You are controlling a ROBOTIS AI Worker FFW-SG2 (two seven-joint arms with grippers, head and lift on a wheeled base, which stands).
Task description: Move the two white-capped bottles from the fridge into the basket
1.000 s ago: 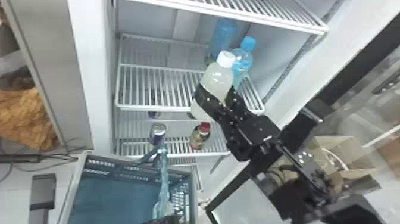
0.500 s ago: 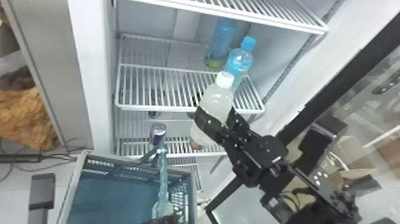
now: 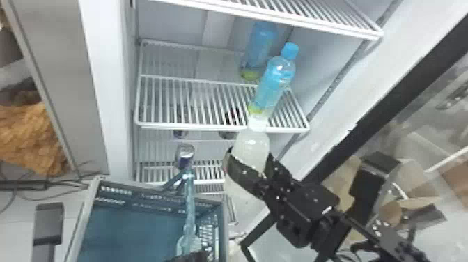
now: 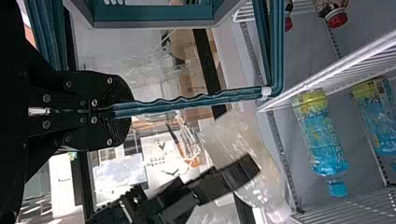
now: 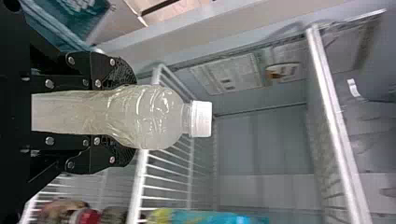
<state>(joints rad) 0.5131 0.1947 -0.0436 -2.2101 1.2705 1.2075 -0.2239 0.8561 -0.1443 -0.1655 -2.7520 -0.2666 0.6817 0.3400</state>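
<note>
Lower than in the earlier frames, the white-capped bottle [image 3: 240, 191] has come down with the right gripper [image 3: 250, 163], which is clamped around its body, beside the basket [image 3: 115, 195] and in front of the fridge shelves. The left gripper [image 3: 189, 257] is closed on the basket's handle [image 3: 189, 209], while two blue-capped bottles [image 3: 275, 80] stand on the middle shelf [image 3: 209, 125].

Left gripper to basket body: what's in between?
The basket's teal handle, as the left wrist view shows; the left gripper is shut on it, off the basket body.
</note>
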